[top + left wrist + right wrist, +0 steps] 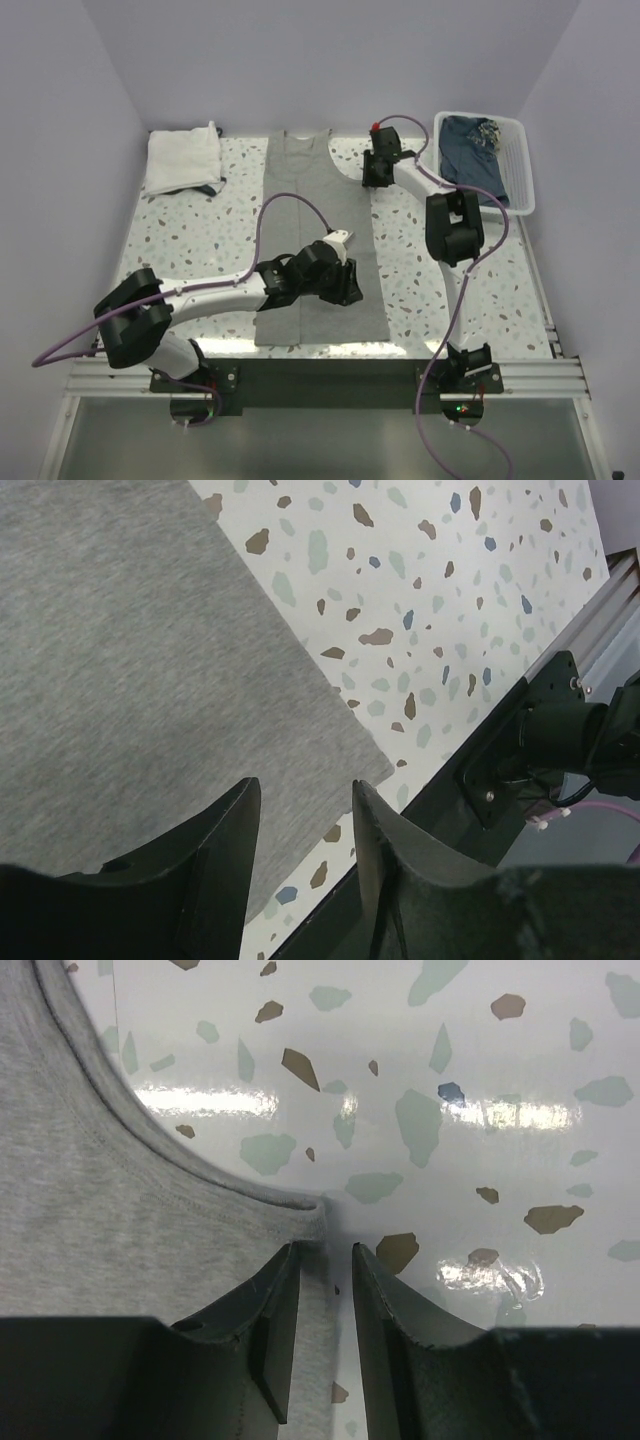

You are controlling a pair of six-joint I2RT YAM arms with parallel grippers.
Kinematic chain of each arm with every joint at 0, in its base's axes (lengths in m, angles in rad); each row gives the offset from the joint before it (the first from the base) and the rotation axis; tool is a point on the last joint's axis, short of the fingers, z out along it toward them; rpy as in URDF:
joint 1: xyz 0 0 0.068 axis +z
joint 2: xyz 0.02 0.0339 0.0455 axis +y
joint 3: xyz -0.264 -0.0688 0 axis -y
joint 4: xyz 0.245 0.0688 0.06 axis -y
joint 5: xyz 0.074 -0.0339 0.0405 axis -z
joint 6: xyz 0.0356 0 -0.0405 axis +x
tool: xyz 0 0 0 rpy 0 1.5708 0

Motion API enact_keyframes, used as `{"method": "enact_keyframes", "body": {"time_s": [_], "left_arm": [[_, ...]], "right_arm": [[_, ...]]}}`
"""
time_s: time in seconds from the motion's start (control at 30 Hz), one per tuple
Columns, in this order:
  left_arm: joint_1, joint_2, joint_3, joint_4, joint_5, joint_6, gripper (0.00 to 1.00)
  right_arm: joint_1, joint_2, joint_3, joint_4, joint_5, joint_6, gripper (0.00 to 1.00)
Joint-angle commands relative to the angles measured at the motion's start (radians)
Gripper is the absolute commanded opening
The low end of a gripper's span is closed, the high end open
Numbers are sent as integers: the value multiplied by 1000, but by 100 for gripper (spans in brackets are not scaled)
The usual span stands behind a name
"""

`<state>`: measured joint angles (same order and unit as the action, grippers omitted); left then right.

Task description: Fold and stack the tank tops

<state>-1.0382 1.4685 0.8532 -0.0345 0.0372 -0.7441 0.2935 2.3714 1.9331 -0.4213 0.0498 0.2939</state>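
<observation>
From the overhead camera I see a grey tank top (320, 200) spread flat, lengthwise down the middle of the speckled bench (200, 240). Its straps point toward the far wall and its hem lies near the arms' bases. A white tank top (185, 160) lies folded at the far left corner of the bench, well apart from the grey one. At the far right stands a white slatted basket (522, 170) with blue cloth (470, 150) inside it.

My left gripper (345, 285) is over the lower right part of the grey tank top. On the left wrist camera its fingers (220, 860) stand parted and released, with nothing caught between them. Below the gap I see the grey cloth close to its bottom corner, with bare bench beside that corner and a black mount (540, 740) at the bench's edge.

My right gripper (378, 178) is at the far right side of the same garment, at the armhole. On the right wrist camera its fingers (270, 1330) sit close together with a narrow gap, and they straddle the cloth's edge where the curved armhole seam ends. Grey fabric shows in the gap, but I cannot tell whether the fingers are grasping it or only flanking it
</observation>
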Motion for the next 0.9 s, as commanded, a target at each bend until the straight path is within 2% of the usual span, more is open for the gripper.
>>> {"method": "enact_keyframes", "body": {"time_s": [0.0,0.03,0.17,0.3,0.6,0.87], "left_arm": [[-23,47,61,21,24,6,47],[-31,76,70,19,26,9,48],[-80,141,112,19,9,6,50],[-115,203,158,19,-17,6,50],[-203,340,265,-53,-120,-3,50],[-258,411,317,-71,-135,-2,49]], "right_arm": [[-2,26,44,-16,30,-25,32],[-2,29,41,-14,27,-29,31],[-1,25,9,1,27,-27,9],[-2,-6,-52,33,31,-25,0],[-5,-64,-140,75,33,7,0],[-8,-66,-155,79,21,22,0]]}}
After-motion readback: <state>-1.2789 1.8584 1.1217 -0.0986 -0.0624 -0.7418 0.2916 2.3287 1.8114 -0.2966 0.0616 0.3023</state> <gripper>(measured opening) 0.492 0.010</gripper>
